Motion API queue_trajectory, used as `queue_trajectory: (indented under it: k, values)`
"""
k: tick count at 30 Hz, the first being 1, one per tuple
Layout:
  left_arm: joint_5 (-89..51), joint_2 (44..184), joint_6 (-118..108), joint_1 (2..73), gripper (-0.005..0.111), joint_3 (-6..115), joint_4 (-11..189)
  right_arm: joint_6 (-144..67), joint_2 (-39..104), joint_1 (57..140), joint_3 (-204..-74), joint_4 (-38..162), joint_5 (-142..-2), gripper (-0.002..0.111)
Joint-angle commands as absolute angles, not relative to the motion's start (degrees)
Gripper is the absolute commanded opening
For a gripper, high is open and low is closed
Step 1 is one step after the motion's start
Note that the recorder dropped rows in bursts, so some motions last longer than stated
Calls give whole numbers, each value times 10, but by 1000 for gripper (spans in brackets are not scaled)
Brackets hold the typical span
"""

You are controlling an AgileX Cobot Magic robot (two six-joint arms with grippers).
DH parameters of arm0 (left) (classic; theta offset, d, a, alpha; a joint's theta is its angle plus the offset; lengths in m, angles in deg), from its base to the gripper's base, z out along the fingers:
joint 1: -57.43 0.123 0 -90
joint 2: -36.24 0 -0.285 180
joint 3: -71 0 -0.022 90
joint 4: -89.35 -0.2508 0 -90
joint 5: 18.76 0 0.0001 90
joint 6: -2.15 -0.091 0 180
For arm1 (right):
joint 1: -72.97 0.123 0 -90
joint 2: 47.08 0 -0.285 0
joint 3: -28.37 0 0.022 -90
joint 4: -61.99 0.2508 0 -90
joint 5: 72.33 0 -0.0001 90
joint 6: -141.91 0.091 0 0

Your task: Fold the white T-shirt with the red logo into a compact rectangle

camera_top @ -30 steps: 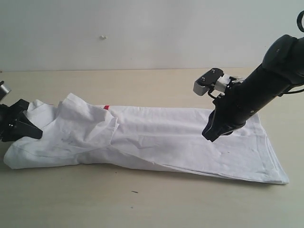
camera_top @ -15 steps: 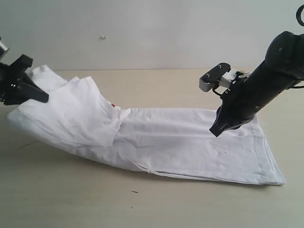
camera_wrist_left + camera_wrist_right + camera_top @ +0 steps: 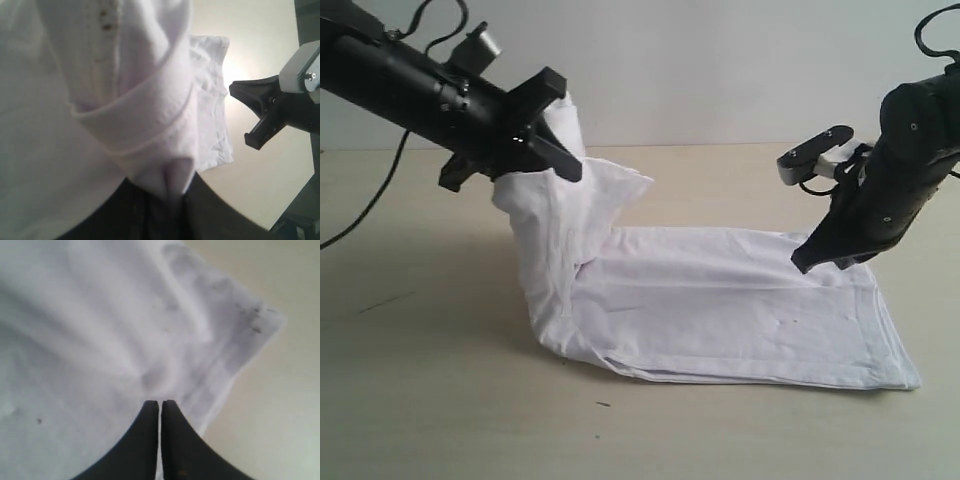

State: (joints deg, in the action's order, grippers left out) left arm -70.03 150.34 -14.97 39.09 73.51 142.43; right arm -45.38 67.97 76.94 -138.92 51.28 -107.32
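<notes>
1. Gripping one end of the shirt (image 3: 720,310), the left gripper (image 3: 555,125) held it raised in the upper left of the frame, jaws clamped on a bunched fold of white cloth.
2. From that grip the cloth hung down in a creased column to the table (image 3: 420,400), left of centre.
3. The rest of the shirt lay flat on the table, spread from the centre to the lower right of the frame, with layered edges at its right end.
4. The left wrist view showed a stitched band of the shirt wrapped over itself just beside the dark jaws.
5. The right gripper (image 3: 810,262) hung at the shirt's far edge on the right of the frame, jaws pressed shut against each other.
6. Whether its tip touched the cloth could not be told. The right wrist view showed the closed tips over a rumpled corner of the shirt, with bare table beside it.
</notes>
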Motion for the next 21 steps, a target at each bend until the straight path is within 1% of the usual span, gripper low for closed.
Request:
queue_trajectory:
  k: [1,11,16,19,21]
  values:
    - [-624,1506,-134,337,0,739,1480,-326,652,768,-1388,390,-1086,4]
    - [-508,1553,-108,217,0,766,1504,-315,608,758,-1388,391,-1095,4]
    - [-396,1608,-94,155,0,778,1576,-313,604,758,-1388,397,-1107,4]
    - [-393,1637,-98,125,0,824,1568,-270,613,755,-1387,338,-1150,4]
    - [-397,1649,-98,121,0,851,1568,-284,627,744,-1387,344,-1155,2]
